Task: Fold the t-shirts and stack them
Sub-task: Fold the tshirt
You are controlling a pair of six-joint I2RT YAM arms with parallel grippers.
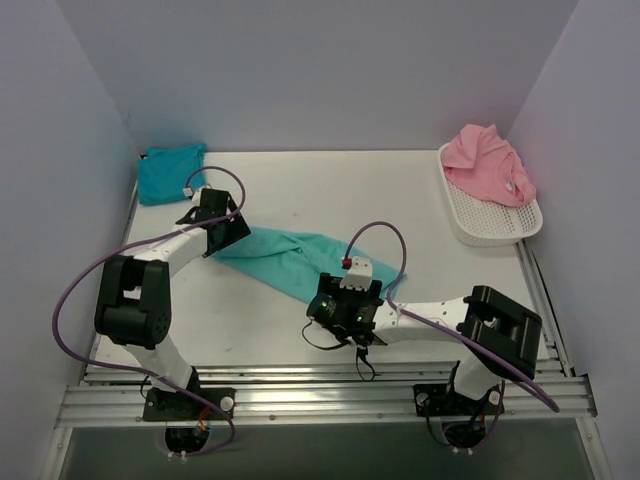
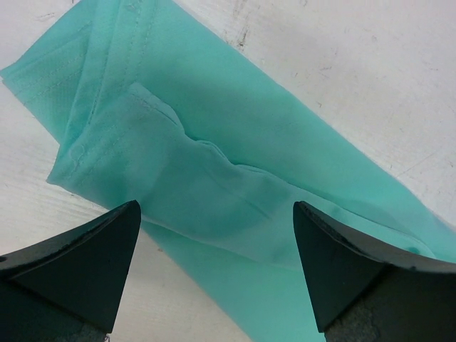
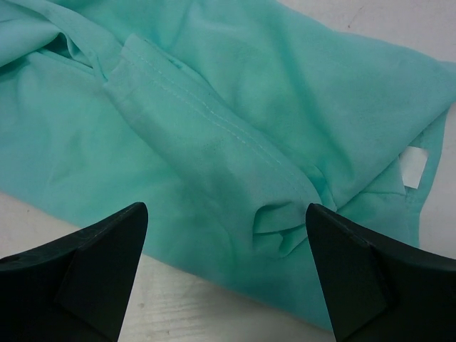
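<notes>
Risk, near side: I judge that closing now pinches only the raised sleeve fold, so the layers beneath slip and the fold skews.
Risk, far side: I expect a shallow descent to skim the flat hem.
Right gripper (image 3: 226, 214): jaws wide apart, empty. The sea-green t-shirt (image 1: 290, 260) lies bunched below the tips, seam running 10 to 4 o'clock.
Left gripper (image 2: 215, 210): jaws wide apart, empty. The shirt's flat end sits under the tips, toward 12 o'clock.
Shirt location: mid-table (image 1: 420, 200).
Far items: turquoise-blue t-shirt (image 1: 170, 172) at 10 o'clock; pink t-shirt (image 1: 488, 165) in the basket (image 1: 480, 235) at 2 o'clock.
</notes>
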